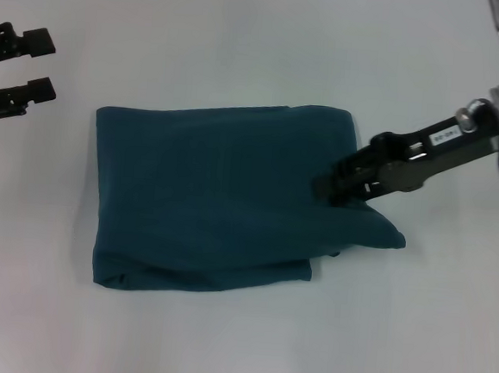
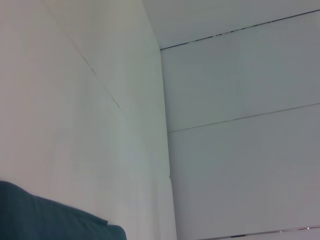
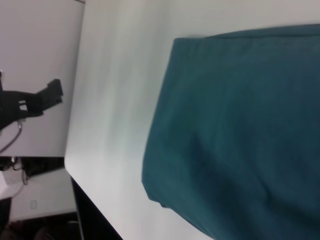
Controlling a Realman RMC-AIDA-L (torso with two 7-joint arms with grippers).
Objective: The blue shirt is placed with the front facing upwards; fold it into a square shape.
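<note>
The blue shirt (image 1: 210, 196) lay in the centre of the head view on the white table (image 1: 244, 39), folded into a thick, roughly rectangular bundle; no lettering, collar or neck label showed on the upturned surface, only plain teal cloth; one loose flap stuck out at the lower right of the bundle, past the otherwise straight edge. The right gripper (image 1: 323, 189) reached in from the upper right of the frame, its dark fingertips down on the right-hand edge of the shirt; the tips merged with the dark cloth, so whether they were apart or pinched on fabric could not be determined. A small white label sat on the arm behind the gripper; its print was too small to read. The left gripper (image 1: 38, 66) stood at the upper left edge of the head view, well clear of the shirt, partly cut off by the frame; its two fingers were plainly spread with a gap between them, holding nothing. The left wrist view showed only bare table, pale panels and a corner of the shirt at lower left; the right wrist view showed the folded shirt filling the right side, with the left gripper small at far left.
</note>
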